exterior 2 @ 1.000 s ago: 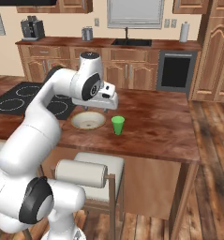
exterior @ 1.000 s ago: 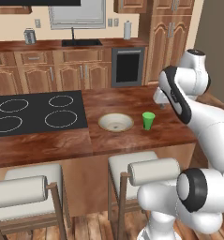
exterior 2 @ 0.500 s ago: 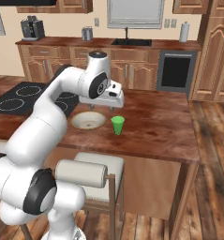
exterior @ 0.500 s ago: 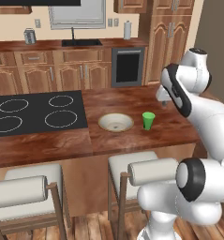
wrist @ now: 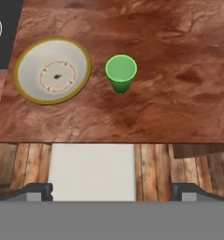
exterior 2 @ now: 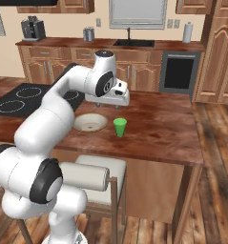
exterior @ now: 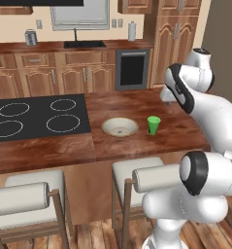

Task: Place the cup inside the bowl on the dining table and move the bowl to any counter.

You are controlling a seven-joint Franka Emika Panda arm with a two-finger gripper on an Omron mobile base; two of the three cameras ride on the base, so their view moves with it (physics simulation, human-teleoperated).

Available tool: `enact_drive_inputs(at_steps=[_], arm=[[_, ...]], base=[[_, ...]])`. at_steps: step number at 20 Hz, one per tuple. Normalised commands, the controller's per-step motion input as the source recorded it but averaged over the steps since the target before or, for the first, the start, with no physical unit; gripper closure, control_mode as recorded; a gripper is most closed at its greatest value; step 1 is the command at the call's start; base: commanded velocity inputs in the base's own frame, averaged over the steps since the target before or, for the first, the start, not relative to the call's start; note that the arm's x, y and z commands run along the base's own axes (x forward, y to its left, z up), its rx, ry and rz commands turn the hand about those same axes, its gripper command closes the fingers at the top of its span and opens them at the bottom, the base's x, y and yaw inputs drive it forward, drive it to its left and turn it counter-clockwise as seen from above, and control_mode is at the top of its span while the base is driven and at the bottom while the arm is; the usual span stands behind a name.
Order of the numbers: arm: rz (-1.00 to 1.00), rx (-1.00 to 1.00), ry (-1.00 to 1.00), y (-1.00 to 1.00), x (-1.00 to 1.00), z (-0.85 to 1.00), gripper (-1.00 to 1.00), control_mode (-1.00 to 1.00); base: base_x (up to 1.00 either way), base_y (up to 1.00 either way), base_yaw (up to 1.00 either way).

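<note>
The green cup [exterior: 154, 124] stands upright on the dining table [exterior: 137, 104], a reddish-brown wooden island top, just beside the beige bowl [exterior: 120, 127] but not touching it; the bowl lies between the cup and the black four-ring cooktop [exterior: 37, 115] set into the same top. In the hand view the cup [wrist: 121, 72] shows its open mouth and the bowl [wrist: 53, 70] its tan rim and speckled centre, both near the table edge, with a white stool cushion [wrist: 93, 171] below that edge over the plank floor. The gripper [wrist: 111, 191] hangs above the table, apart from both cup and bowl, its jaws spread wide with nothing between them; its dark fingertips [wrist: 36, 190] sit far apart at the bottom corners of that view. In the right base view the hand [exterior 2: 110, 97] hovers over the far side of the table, above and behind the bowl [exterior 2: 90, 122] and cup [exterior 2: 119, 127]. Behind the table runs the wall counter [exterior: 54, 46] with a sink [exterior: 84, 44] and a grey canister [exterior: 30, 37].
</note>
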Motion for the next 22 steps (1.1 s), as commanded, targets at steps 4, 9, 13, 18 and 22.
enact_drive_inputs(at_steps=[4, 9, 13, 18, 22], arm=[[0.00, 0.00, 0.00, -0.02, 0.33, -0.01, -1.00, -1.00], [0.00, 0.00, 0.00, -0.03, 0.30, -0.03, -1.00, -1.00], [0.00, 0.00, 0.00, -0.07, 0.26, -0.02, -1.00, -1.00], [0.00, 0.00, 0.00, -0.09, 0.26, 0.00, -1.00, -1.00], [0.00, 0.00, 0.00, -0.09, 0.27, -0.01, -1.00, -1.00]], base=[[0.00, 0.00, 0.00], [0.00, 0.00, 0.00], [0.00, 0.00, 0.00], [0.00, 0.00, 0.00], [0.00, 0.00, 0.00]])
